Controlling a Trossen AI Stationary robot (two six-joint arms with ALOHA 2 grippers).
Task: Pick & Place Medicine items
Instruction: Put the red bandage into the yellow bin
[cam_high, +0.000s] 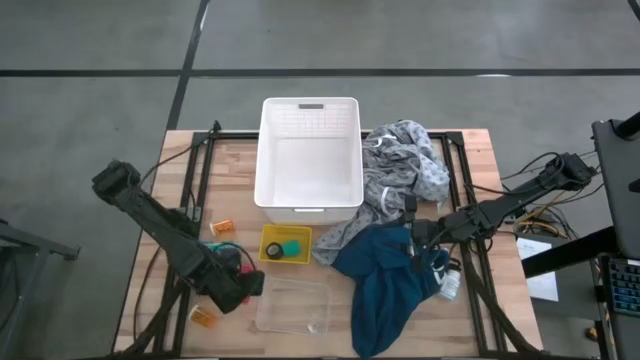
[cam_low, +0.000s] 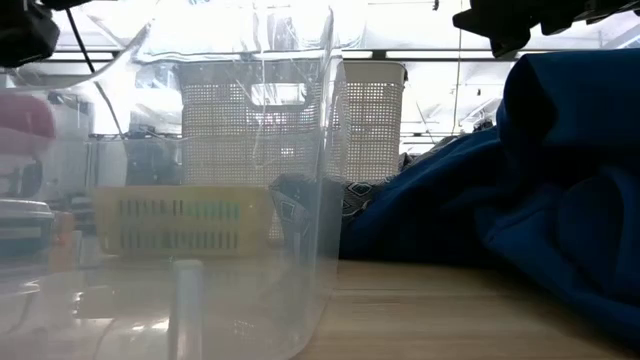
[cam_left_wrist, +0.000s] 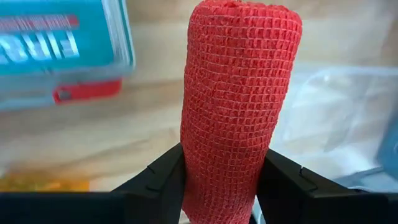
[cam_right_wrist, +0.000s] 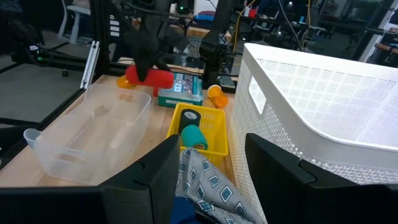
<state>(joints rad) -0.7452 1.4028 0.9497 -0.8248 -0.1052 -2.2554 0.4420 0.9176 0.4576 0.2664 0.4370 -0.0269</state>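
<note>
We see the left gripper (cam_left_wrist: 225, 186) clamped on the red gauze roll (cam_left_wrist: 236, 106), held well above the table beside the clear tub (cam_high: 292, 305) and teal box (cam_right_wrist: 180, 87). Right gripper (cam_right_wrist: 208, 168) hovers over the blue cloth (cam_high: 390, 275), fingers parted, empty — green roll (cam_right_wrist: 193, 137) in yellow basket (cam_right_wrist: 211, 118), one orange bottle (cam_right_wrist: 217, 96) near the white bin (cam_high: 308, 160).

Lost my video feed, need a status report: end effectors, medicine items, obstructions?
Left end effector shut on red bandage roll, beside clear tub. Right end effector open, empty, over cloths. Nothing blocking the tub.
</note>
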